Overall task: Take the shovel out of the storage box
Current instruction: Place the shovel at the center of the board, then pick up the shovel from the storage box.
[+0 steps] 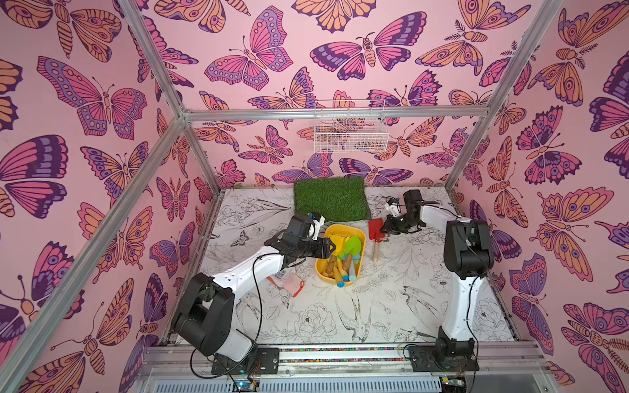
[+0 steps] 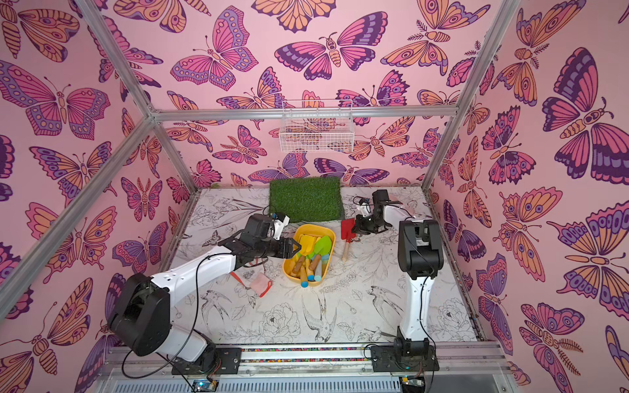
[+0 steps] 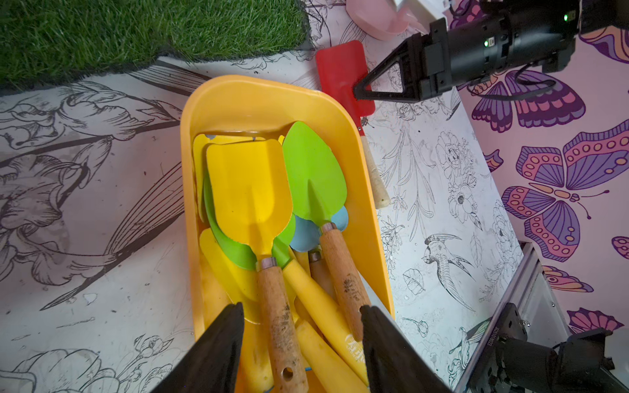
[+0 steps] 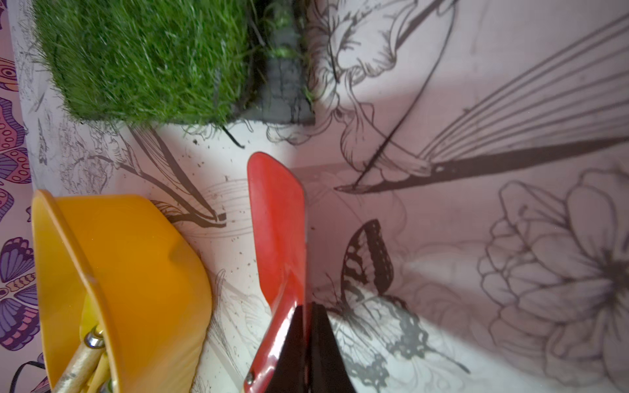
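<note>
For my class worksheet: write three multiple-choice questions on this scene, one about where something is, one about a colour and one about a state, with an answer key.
1. Where does the red shovel lie?
A) inside the yellow box
B) on the table beside the box
C) in the left gripper

2. What colour is the pointed blade on top in the box?
A) green
B) purple
C) white

3. How is the left gripper?
A) shut on a handle
B) open above the handles in the box
C) shut on the box rim

Answers:
1 B, both top views show it flat on the table outside the box.
2 A, the left wrist view shows it green.
3 B, its fingers stand apart over the handles.
</note>
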